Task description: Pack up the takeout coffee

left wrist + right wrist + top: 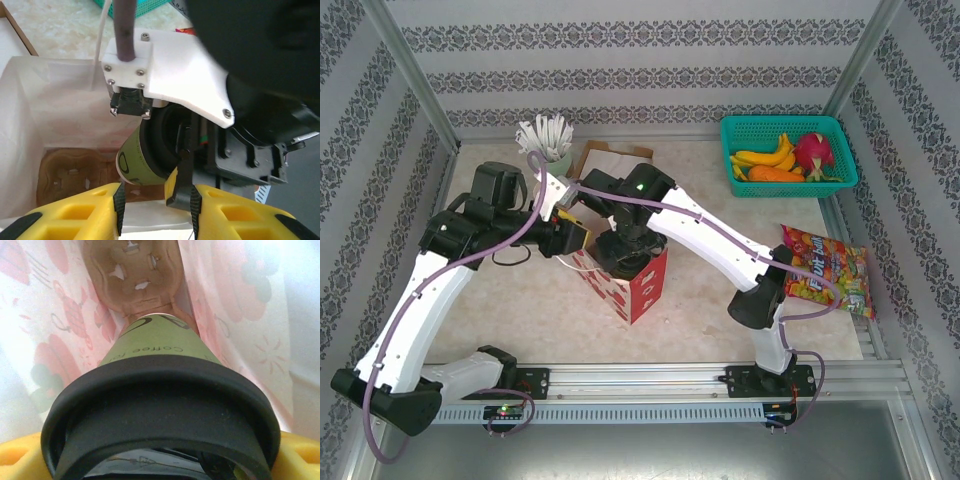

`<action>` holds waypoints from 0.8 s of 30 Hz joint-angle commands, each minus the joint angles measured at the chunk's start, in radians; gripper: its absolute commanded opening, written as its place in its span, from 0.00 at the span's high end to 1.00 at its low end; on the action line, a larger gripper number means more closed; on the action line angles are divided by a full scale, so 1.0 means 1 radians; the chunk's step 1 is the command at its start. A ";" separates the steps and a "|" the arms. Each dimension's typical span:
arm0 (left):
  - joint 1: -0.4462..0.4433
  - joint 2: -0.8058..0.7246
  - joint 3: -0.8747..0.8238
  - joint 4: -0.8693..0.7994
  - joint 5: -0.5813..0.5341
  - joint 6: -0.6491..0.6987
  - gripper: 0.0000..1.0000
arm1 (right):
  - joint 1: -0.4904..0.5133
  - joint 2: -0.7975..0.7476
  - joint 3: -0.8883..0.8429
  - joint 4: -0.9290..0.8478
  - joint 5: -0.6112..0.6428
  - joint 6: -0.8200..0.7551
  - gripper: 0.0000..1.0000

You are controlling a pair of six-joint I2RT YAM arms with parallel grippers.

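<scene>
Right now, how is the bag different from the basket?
The bag is red-and-white paper and stands tall; the basket is green mesh, low and wide. The bag sits mid-table with a lidded cup inside; the basket sits in the far right corner, holding fruit. Both are open on top.

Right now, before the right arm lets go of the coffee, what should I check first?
1. Right gripper closed on the coffee cup at its black lid: ok.
2. Cup inside the paper bag: ok.
3. Bag standing upright: ok.
4. Cup seated in the brown cup carrier at the bag's bottom: not yet.
5. Left gripper with jaws apart at the bag's rim, off the cup: ok.
</scene>
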State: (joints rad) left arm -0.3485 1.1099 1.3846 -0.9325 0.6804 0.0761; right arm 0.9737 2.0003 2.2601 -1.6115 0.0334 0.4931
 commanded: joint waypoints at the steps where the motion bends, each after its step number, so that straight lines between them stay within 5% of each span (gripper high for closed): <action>1: 0.011 -0.026 -0.006 -0.009 -0.016 0.023 0.56 | -0.013 0.005 -0.024 -0.086 -0.018 -0.036 0.29; 8: 0.032 0.003 0.048 0.045 -0.132 -0.066 0.53 | -0.013 0.023 -0.035 -0.109 -0.037 -0.080 0.29; 14: 0.046 0.079 0.119 0.053 -0.493 -0.180 0.30 | -0.015 0.008 -0.060 -0.121 -0.048 -0.107 0.30; 24: 0.046 0.268 0.222 -0.073 -0.381 -0.103 0.27 | -0.019 -0.011 -0.088 -0.110 -0.036 -0.116 0.29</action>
State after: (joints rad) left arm -0.3119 1.3460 1.5616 -0.9310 0.2943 -0.0544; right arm 0.9638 2.0079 2.1845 -1.6119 -0.0082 0.3920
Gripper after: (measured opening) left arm 0.734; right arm 0.827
